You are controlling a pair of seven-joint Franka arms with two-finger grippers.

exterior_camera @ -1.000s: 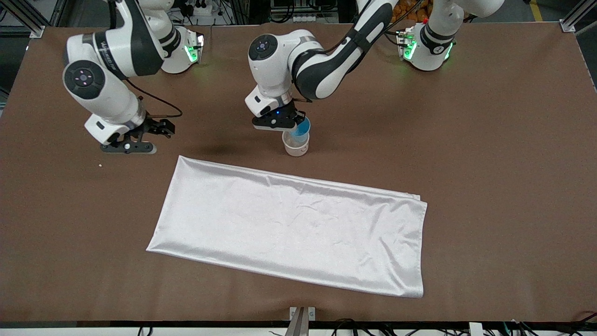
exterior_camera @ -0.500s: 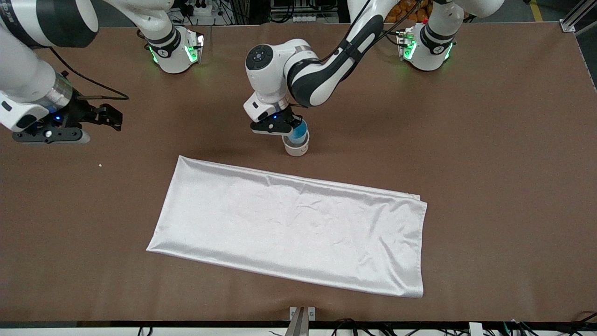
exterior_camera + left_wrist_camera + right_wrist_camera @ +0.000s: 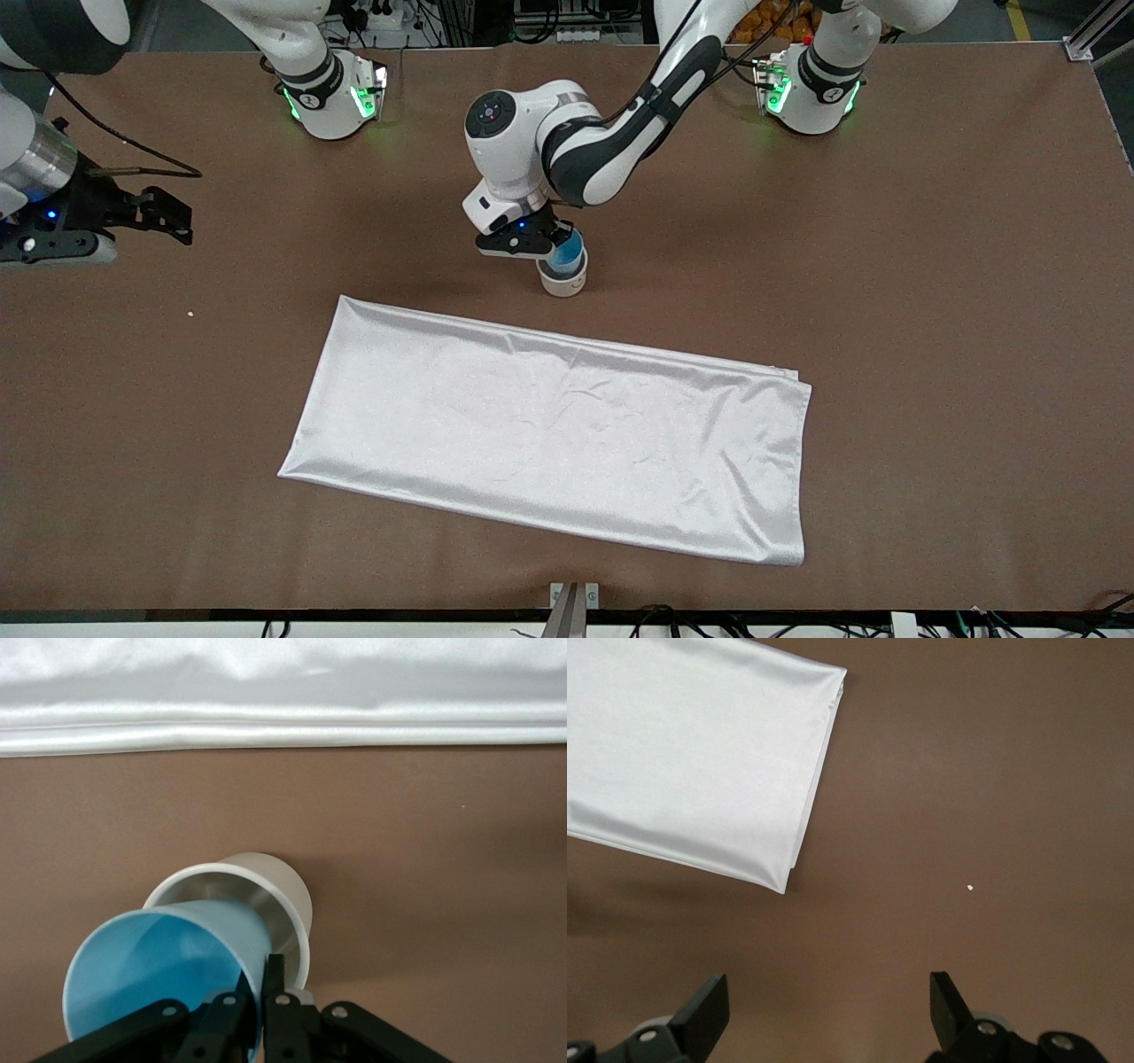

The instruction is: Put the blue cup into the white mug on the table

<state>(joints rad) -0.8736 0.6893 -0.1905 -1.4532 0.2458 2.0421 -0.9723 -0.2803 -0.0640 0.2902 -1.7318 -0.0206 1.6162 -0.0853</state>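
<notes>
Over the middle of the brown table (image 3: 930, 266), I am holding the blue cup (image 3: 565, 253) with my left gripper (image 3: 551, 241). My two fingers (image 3: 275, 979) are pinching the cup's thin rim, squeezed tight on it. The cup is tipping to one side, and its bottom part is already sitting inside the white mug (image 3: 563, 282). The mug is standing on the table, farther from the front camera than the big white cloth (image 3: 549, 425) and just beside the cloth's edge.

I think I am at the putting-in step. The cup is partly in, but it is not sitting straight or all the way down yet. Next I am guessing I need to let my fingers go apart. I should go gently, or the mug could tip over.

My right gripper (image 3: 133, 217) is moving up and away over the table at the right arm's end, its fingers (image 3: 704, 1014) wide apart and holding nothing. A tiny white crumb (image 3: 190, 313) is lying on the table near it
</notes>
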